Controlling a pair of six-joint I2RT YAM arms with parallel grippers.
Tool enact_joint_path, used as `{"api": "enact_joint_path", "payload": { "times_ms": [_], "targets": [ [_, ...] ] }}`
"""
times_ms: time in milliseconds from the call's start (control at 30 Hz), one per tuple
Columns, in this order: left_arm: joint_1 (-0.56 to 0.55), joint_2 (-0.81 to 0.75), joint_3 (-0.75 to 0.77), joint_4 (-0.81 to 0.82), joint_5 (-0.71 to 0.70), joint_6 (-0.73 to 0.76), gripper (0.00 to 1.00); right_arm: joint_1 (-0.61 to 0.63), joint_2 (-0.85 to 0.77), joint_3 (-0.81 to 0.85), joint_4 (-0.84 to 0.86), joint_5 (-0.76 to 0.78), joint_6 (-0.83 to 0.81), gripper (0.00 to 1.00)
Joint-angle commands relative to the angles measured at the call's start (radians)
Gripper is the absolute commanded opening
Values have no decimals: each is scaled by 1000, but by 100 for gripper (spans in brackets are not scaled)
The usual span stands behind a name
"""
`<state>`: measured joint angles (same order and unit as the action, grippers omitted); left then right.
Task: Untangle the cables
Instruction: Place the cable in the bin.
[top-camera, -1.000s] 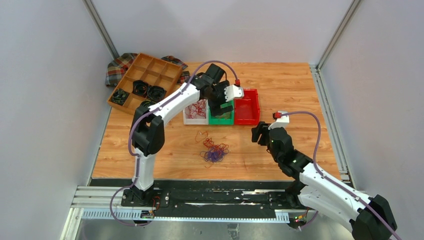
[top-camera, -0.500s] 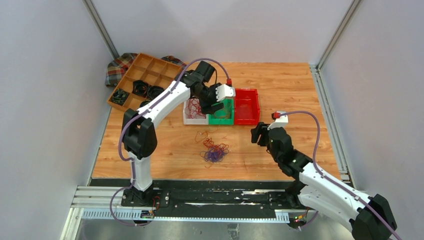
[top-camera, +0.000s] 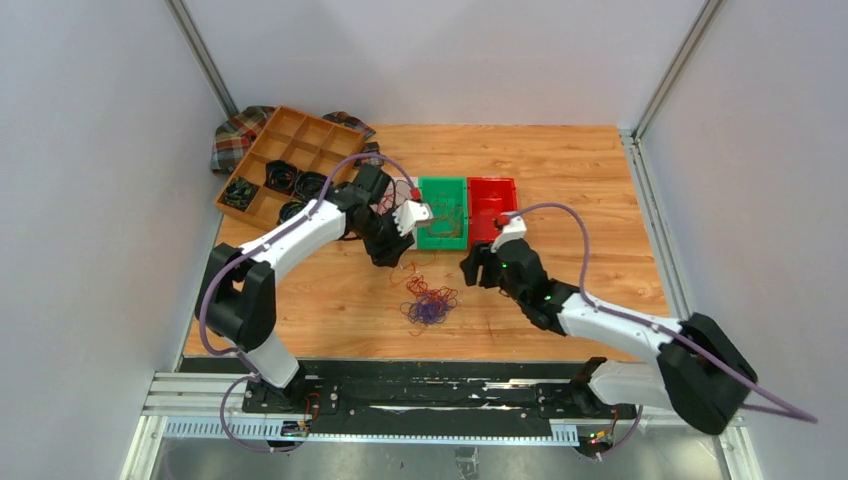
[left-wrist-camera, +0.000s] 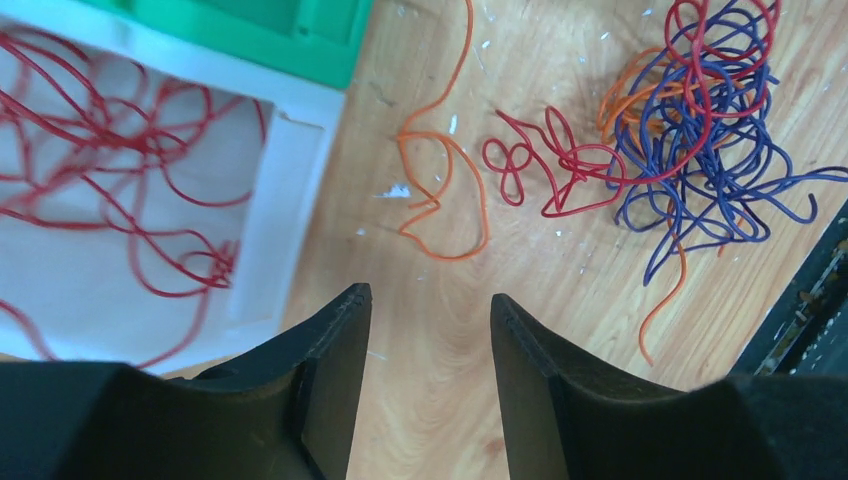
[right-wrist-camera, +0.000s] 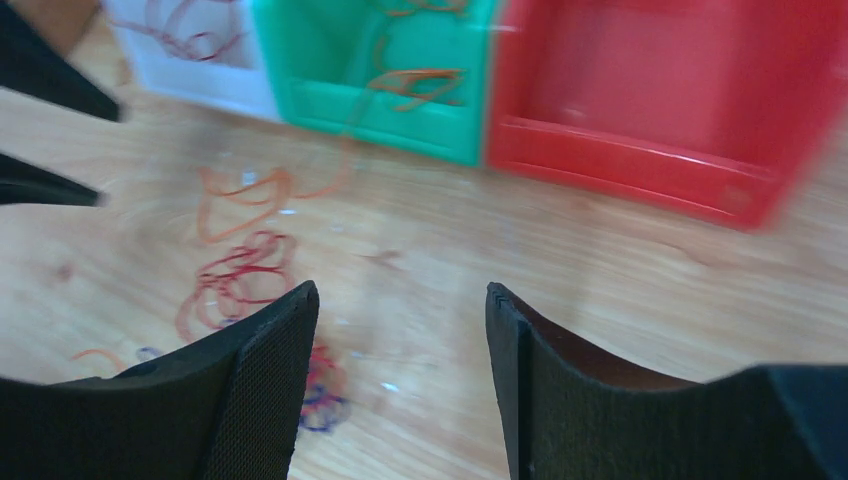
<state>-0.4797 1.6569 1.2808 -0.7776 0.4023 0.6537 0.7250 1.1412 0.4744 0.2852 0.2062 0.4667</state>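
Between the left gripper's (left-wrist-camera: 428, 300) two black fingers there is only bare wood; they stand apart, released, grasping nothing. Just beyond their tips an orange loop (left-wrist-camera: 440, 190) lies alone on the table (top-camera: 590, 190). Farther out, toward the right finger's side, lie the cables (left-wrist-camera: 690, 130), a knot of purple, red and orange strands. One red strand (left-wrist-camera: 560, 170) trails out of the knot toward the loop, with a narrow gap between them. On the left finger's side the corner of the white bin (left-wrist-camera: 290, 180) sits close to the fingertip, with red wires (left-wrist-camera: 120, 150) inside it. The green bin (left-wrist-camera: 300, 30) butts against its far wall.

The right gripper (right-wrist-camera: 400, 295) is likewise spread, with nothing between its fingers. Ahead of its tips open wood runs up to the near walls of the green bin and the red bin (right-wrist-camera: 640, 160), which touch side by side. Orange strands (right-wrist-camera: 410, 80) lie in the green one. The loose strands off this gripper's left finger are blurred.

From above, the grippers flank the knot, each near it but apart. The widest free wood lies beyond the right gripper's outer side, toward the table's right edge.
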Motion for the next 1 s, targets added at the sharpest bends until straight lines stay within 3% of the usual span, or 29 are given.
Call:
{"api": "enact_joint_path", "payload": {
  "times_ms": [0,167,367,633,967],
  "targets": [
    [18,-63,-131,243,-22,-181,52,119,160,102,190,-51,-41,63],
    [42,-70,-218,376,-27,-342,53,172,354,132,307,-90,-27,61],
    [49,-69,-301,533,-23,-439,53,200,442,61,338,-95,-3,55],
    [47,2,-299,548,-8,-469,53,247,258,-135,269,-3,29,44],
    [3,48,-259,530,-49,-473,53,257,-41,-244,118,71,60,43]
  ]
}}
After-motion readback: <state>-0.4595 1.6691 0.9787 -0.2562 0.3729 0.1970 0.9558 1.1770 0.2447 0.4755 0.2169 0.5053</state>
